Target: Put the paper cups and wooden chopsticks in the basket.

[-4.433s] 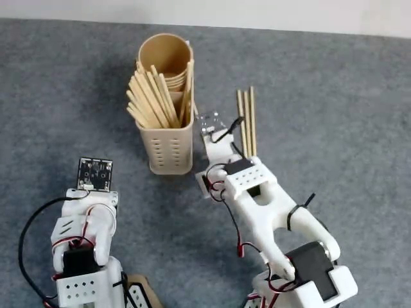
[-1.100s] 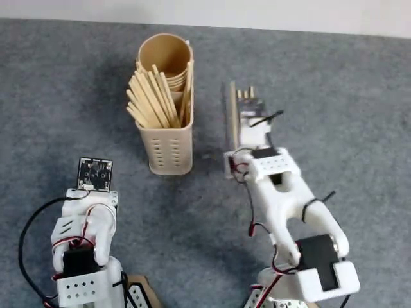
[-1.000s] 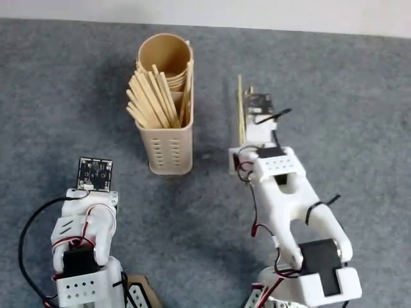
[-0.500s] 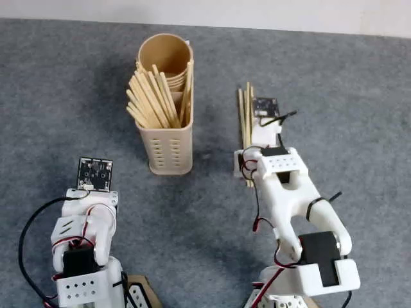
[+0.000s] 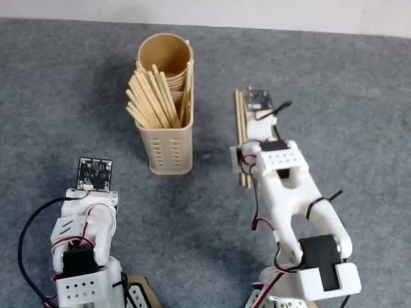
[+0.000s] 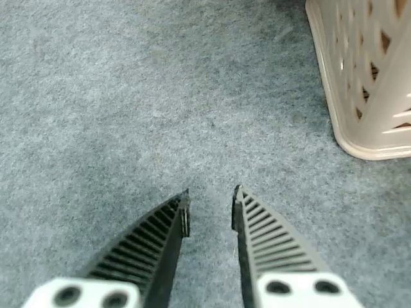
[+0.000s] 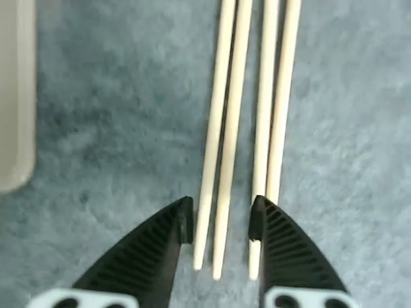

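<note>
Grey carpet (image 5: 334, 77) bears four loose wooden chopsticks (image 7: 236, 96) right of the basket (image 5: 168, 151). My right gripper (image 7: 221, 224) is released over their near ends; I judge an off-centre closure could scatter them.

Bright, even, soft light from above and right. Faint shadow of basket (image 5: 168, 138) falls leftward on grey worktop (image 5: 58, 83). Wrist views evenly lit. Pale chopsticks (image 7: 244, 128) stand out bright, slightly soft-edged.

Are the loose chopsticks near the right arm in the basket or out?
Out: the chopsticks lie flat on the carpet beside the basket.
</note>
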You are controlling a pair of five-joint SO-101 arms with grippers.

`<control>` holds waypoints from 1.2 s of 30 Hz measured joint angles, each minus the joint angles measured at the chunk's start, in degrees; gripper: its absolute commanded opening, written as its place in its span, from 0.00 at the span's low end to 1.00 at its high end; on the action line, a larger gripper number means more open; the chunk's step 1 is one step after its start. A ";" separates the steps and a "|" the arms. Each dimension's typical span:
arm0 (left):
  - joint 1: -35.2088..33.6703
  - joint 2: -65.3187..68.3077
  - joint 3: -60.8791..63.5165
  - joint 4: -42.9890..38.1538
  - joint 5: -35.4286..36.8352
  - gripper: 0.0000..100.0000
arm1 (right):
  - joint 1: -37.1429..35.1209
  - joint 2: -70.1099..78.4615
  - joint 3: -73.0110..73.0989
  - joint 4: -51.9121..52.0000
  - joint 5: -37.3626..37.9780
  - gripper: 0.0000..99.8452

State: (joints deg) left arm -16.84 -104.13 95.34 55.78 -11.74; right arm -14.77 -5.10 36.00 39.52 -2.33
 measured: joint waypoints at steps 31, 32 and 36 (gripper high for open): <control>0.00 0.00 0.00 0.00 0.00 0.13 | 0.09 12.13 -10.46 -0.09 5.19 0.00; 0.00 0.00 0.00 0.00 0.00 0.13 | -0.09 10.55 -10.46 -0.09 5.19 0.01; 0.00 0.00 0.00 0.00 0.00 0.13 | -0.62 4.40 -10.46 -0.97 5.45 0.01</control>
State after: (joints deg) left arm -16.84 -104.13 95.34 55.78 -11.74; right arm -15.38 -0.70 25.54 38.55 3.12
